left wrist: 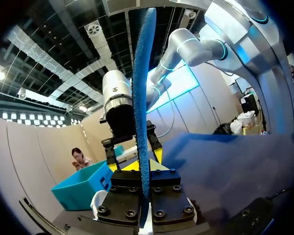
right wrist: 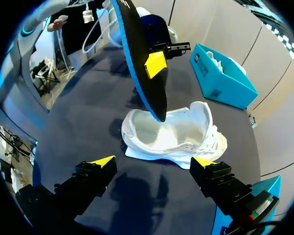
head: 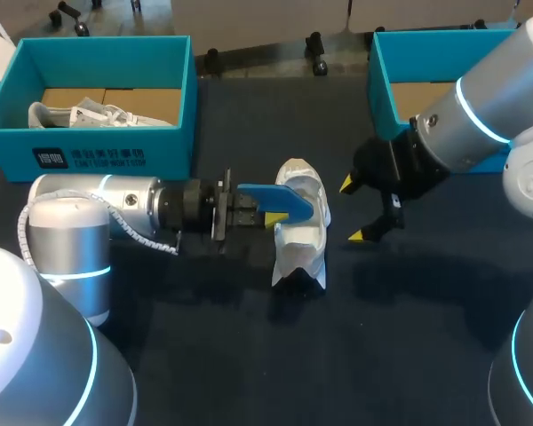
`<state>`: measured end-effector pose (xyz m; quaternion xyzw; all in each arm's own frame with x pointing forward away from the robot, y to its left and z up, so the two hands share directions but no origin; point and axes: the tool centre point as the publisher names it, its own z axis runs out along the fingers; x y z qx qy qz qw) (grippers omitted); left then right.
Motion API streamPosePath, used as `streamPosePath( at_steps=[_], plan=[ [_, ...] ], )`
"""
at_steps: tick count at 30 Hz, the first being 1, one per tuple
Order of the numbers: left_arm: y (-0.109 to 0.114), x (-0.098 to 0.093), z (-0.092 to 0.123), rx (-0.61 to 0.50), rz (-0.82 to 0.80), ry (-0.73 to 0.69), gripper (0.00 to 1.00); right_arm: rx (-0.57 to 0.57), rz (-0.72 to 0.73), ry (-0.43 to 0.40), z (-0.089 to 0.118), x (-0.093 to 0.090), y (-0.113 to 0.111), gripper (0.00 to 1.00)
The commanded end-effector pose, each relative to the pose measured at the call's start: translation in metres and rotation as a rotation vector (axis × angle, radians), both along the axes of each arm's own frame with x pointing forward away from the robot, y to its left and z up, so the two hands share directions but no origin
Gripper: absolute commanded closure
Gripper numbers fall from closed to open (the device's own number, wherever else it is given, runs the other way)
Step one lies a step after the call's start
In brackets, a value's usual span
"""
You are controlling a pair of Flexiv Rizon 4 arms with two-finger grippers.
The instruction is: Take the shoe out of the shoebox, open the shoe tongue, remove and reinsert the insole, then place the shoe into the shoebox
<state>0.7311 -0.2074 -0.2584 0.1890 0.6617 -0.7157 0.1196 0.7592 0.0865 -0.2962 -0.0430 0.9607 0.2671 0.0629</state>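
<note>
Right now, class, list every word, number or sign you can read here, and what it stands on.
Left shoebox front wall: a dark logo square and a line of print, too small to read.
Shoe: no print visible.
Insole: white print on its dark underside, too cut off to read.

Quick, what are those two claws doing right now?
Left claw: closed on the blue insole.
Right claw: open, holding nothing.

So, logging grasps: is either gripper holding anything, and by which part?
The left gripper pinches the blue insole by one end, its far end at the shoe; the right gripper is open, empty.
</note>
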Motion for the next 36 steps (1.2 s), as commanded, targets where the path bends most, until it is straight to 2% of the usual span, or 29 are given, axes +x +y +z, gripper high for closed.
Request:
streamPosePath(
  at_steps=[1,15,36],
  plan=[
    [-0.006,0.001,0.000,0.002,0.002,-0.006,1.00,-0.001,-0.001,-0.001,0.000,-0.001,0.000,0.00],
    [-0.014,-0.005,-0.007,0.030,0.031,-0.051,1.00,-0.001,-0.001,-0.001,0.000,-0.001,0.000,0.00],
    [-0.025,0.003,-0.031,0.089,0.052,-0.093,1.00,-0.001,-0.001,-0.001,0.000,-0.001,0.000,0.00]
  ],
)
